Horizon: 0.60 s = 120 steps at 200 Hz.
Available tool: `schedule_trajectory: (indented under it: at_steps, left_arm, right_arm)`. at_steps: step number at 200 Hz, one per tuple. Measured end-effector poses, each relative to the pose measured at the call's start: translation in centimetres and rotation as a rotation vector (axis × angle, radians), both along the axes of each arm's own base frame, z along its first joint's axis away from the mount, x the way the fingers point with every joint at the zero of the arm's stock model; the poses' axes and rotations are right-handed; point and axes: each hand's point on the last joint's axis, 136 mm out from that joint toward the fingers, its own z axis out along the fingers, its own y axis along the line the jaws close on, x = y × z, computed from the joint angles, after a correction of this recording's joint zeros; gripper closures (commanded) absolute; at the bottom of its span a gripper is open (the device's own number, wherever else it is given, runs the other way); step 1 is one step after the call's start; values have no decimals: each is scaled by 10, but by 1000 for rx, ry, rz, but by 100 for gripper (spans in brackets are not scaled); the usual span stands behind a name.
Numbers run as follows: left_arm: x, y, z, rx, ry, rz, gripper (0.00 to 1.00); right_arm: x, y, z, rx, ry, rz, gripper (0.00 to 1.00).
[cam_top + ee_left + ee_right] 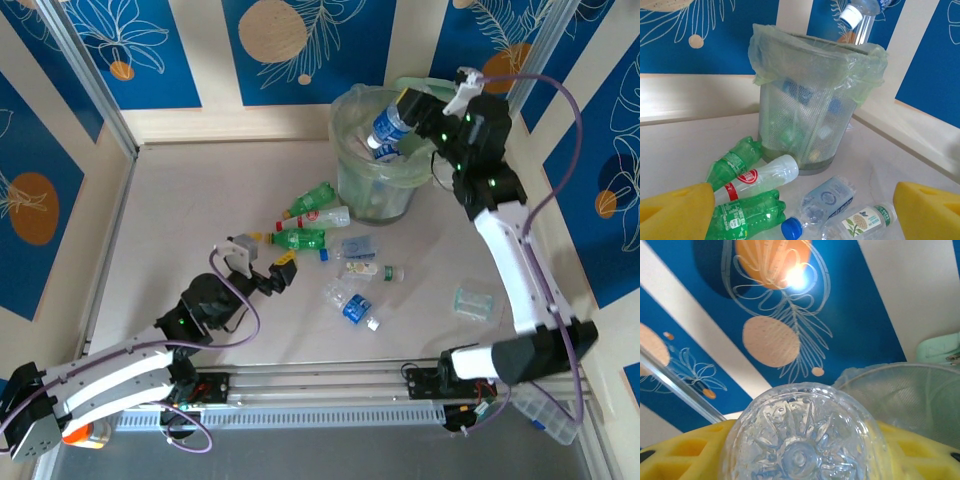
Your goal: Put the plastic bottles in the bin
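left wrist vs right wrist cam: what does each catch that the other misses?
Left wrist adds what lies on the table: green bottles, a white red-labelled bottle, a blue-capped clear bottle, framed by the open left gripper. Right wrist adds the moulded base of the held clear bottle, clamped in the right gripper. Both: the bin, that held bottle, the blue patterned wall.

The top view looks steeply down from high above the near edge, taking in the whole table (170,220). The left wrist camera sits low, facing far-right toward the bin (790,115). The right wrist camera, pressed against a clear bottle (802,440), seems tilted upward beside the bin's rim. All three views share the bin.
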Motion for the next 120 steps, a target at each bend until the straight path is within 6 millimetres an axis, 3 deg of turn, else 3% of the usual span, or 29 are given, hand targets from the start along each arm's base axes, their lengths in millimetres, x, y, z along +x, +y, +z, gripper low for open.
schedule_trajectory:
  at_steps: [53,120]
  left_arm:
    - [0,-8,-13,20,38,-30,9]
    - [-1,-10,-15,27,43,-38,10]
  right_arm:
    - [91,-22,-58,73,286,22,42]
    - [139,-18,-132,73,535,86,42]
